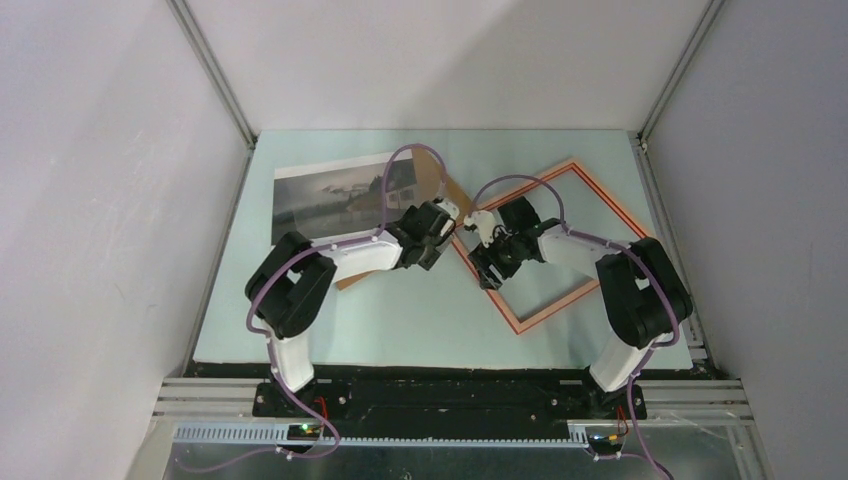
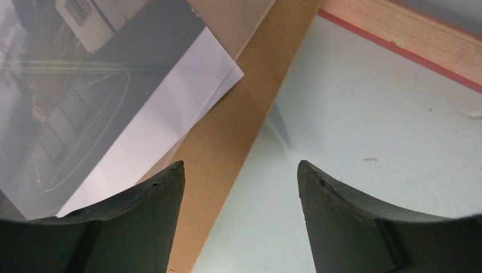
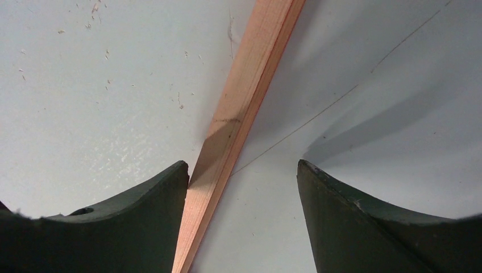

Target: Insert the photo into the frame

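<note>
Top external view: the photo is seen lying flat toward the far left corner of the worktop, partly over a brown backing board, while the frame is laid at an angle toward the far right, pale wood side up, apart from the photo. The left end effector is held open above the board's edge, just beside the photo's white corner, with nothing gripped. The right end effector is likewise open, set astride one rail of the frame, which lies close to one finger but is not clamped. The photo is judged light, thin and limp, easily creased and hard to lift off a flat surface, so it is best taken at a corner or white margin. The frame is judged stiff and light, best pinched across a rail. The worktop is a smooth pale green sheet, enclosed by plain grey walls on three sides, so little room is left for wide moves.
</note>
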Robot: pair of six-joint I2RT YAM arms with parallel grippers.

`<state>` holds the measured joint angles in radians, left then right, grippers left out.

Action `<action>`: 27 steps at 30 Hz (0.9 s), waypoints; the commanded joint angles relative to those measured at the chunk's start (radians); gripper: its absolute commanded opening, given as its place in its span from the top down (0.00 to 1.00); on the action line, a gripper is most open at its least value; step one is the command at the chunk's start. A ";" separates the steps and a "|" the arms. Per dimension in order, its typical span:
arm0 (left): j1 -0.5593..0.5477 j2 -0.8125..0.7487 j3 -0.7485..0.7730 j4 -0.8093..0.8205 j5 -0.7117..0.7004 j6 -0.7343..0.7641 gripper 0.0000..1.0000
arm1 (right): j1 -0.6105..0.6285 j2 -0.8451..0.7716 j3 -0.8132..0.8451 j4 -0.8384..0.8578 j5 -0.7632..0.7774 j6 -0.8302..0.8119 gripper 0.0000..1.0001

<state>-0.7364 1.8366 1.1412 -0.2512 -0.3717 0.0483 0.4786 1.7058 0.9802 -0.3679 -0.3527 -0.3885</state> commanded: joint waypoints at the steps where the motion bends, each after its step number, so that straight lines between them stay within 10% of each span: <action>1: -0.029 0.034 0.015 0.128 -0.138 0.083 0.22 | -0.026 0.040 0.008 -0.081 -0.040 0.037 0.27; 14: -0.094 0.137 0.030 0.302 -0.345 0.235 0.36 | -0.074 0.105 0.058 -0.174 -0.134 0.097 0.35; 27: -0.103 0.146 -0.002 0.418 -0.423 0.345 0.74 | -0.076 0.121 0.061 -0.181 -0.129 0.105 0.36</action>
<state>-0.8318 2.0106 1.1404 0.0616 -0.7235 0.3393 0.4000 1.7737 1.0580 -0.4629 -0.4946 -0.2893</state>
